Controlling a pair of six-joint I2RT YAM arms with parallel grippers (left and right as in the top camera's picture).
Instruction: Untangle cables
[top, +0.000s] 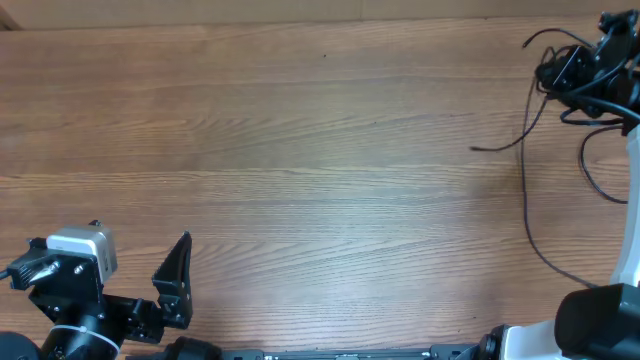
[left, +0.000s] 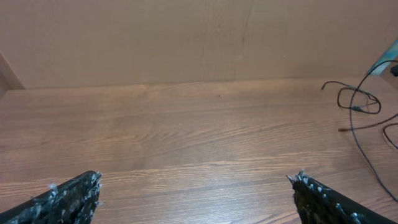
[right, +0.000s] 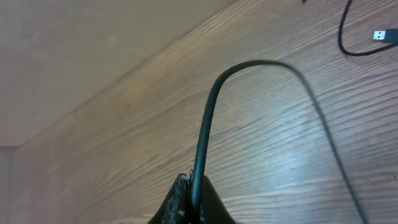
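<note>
The tabletop (top: 300, 150) is plain wood across most of its width. The cables (top: 565, 75) lie bunched at its far right corner, with loose runs trailing toward the near edge. The right arm (top: 632, 240) reaches up along that edge. The right hand (right: 189, 200) is pinched tight on one strand (right: 210, 112), which arches up out of it and drops to the wood. The left hand (left: 199, 205) sits well apart at the near left, spread wide and holding nothing. A plug (right: 380, 35) lies free beyond the strand. This looks like the first separation, with one strand gripped and the knot not yet loosened. I judge the next move is to open the right hand and let that strand go, keeping the left hand where it is.
</note>
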